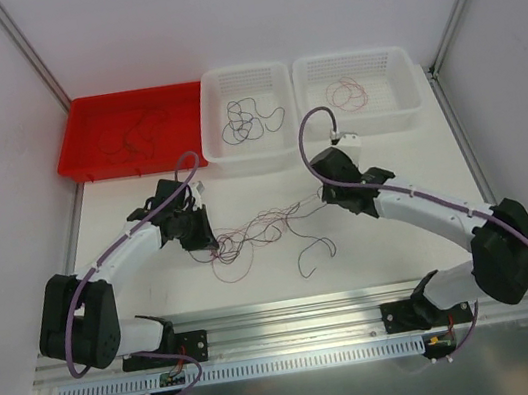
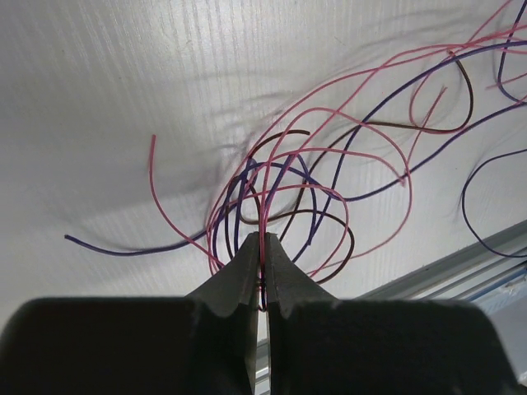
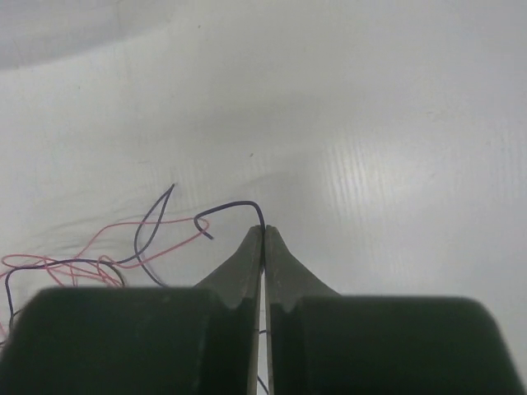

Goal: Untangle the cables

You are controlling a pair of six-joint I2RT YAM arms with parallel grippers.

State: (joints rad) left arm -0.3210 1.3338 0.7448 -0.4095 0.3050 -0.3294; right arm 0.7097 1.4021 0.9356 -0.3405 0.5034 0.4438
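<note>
Mid-table, cables (image 1: 249,230) tangled, well apart from table (image 1: 210,298) edges; left gripper (image 2: 263,247) clamped on red strand (image 2: 262,220), right gripper (image 3: 263,239) on dark strand (image 3: 245,203); red tray (image 1: 128,170), white baskets (image 1: 258,161) hold wires

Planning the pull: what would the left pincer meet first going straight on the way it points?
Likely the tangle of cables: red and purple loops lie just ahead of the left pincer, the table right behind; depth is unclear.

From above, we cannot tell the tangled cables (image 1: 249,230) apart at centre; the left wrist view's right edge cuts several.
</note>
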